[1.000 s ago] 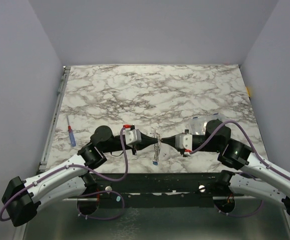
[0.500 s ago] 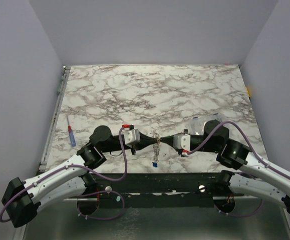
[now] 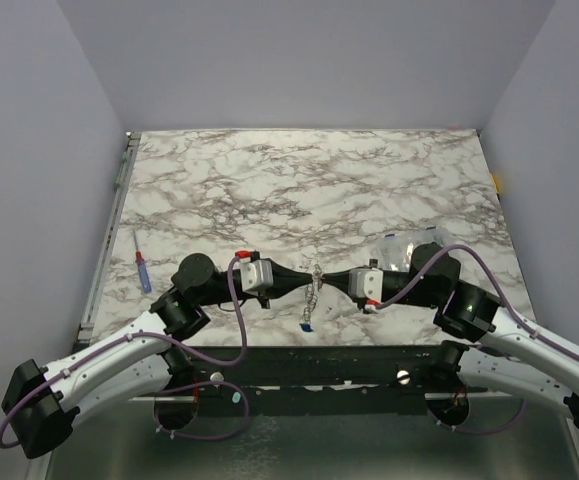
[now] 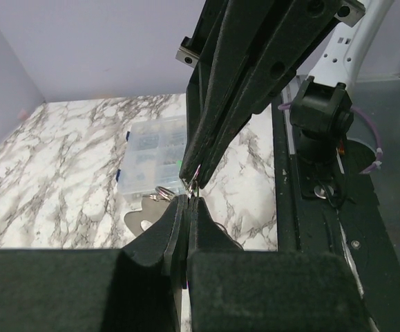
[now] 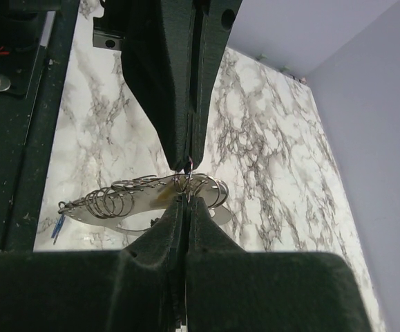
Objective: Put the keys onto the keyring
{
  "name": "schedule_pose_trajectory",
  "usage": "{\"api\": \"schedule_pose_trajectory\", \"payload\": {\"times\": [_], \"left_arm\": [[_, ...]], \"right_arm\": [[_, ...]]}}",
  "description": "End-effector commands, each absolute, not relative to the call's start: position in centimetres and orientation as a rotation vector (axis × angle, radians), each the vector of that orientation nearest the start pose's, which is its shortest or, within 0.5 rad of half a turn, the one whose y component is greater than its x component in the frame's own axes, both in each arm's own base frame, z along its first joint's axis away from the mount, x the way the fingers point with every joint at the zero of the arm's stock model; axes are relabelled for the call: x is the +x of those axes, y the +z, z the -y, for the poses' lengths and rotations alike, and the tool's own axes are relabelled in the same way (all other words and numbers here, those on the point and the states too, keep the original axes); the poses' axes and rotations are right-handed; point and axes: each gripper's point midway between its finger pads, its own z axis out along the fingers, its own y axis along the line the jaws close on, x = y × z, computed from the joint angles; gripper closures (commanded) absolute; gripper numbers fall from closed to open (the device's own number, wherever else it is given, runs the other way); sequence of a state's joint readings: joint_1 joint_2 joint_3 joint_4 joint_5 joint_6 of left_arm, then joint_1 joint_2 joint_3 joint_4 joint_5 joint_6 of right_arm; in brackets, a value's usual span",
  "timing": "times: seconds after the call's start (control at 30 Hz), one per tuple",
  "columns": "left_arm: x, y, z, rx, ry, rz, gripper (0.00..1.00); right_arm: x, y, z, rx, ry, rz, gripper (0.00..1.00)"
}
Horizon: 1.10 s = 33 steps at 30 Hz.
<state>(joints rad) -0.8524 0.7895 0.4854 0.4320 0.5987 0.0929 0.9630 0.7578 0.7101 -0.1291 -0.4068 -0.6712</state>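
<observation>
The keyring [image 3: 315, 285] hangs well above the table, towards its near edge, between my two grippers, which meet tip to tip. It is a silvery metal piece [image 5: 141, 200] carrying several small wire rings. The rings run along it to one blue key [image 3: 308, 326], whose blue tip [image 5: 56, 229] also shows in the right wrist view. My left gripper [image 3: 308, 277] is shut on a ring of it, fingertips [image 4: 179, 207] pressed together. My right gripper [image 3: 325, 279] is shut on it from the other side [image 5: 188, 202]. No other keys show.
A small clear plastic box [image 3: 404, 247] sits just behind the right wrist, and shows past the jaws [image 4: 153, 155] in the left wrist view. A red-and-blue screwdriver [image 3: 143, 271] lies near the table's left edge. The black mounting rail [image 3: 299, 360] runs along the near edge.
Both grippers have barely moved, still tip to tip. The rings and blue key have swung a little left.
</observation>
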Motion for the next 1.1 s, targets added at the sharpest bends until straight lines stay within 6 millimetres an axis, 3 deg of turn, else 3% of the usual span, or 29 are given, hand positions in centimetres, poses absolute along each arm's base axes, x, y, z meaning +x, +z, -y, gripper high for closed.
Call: {"api": "schedule_pose_trajectory", "payload": {"times": [0.0, 0.37, 0.73, 1.07], "left_arm": [[12.8, 28.9, 29.4, 1.108, -1.045, -0.994, 1.00], [13.5, 29.0, 29.4, 1.067, -1.027, -1.016, 1.00], [13.8, 29.6, 29.1, 1.018, -1.022, -1.003, 1.00], [13.7, 29.8, 29.1, 1.012, -1.024, -0.993, 1.00]], "right_arm": [[14.1, 26.9, -28.2, -1.454, 0.563, -0.972, 0.99], [13.2, 26.8, -28.8, -1.464, 0.643, -0.973, 0.99], [12.4, 28.0, -29.5, -1.437, 0.723, -0.962, 0.98], [12.6, 29.3, -29.6, -1.402, 0.742, -0.974, 0.69]]}}
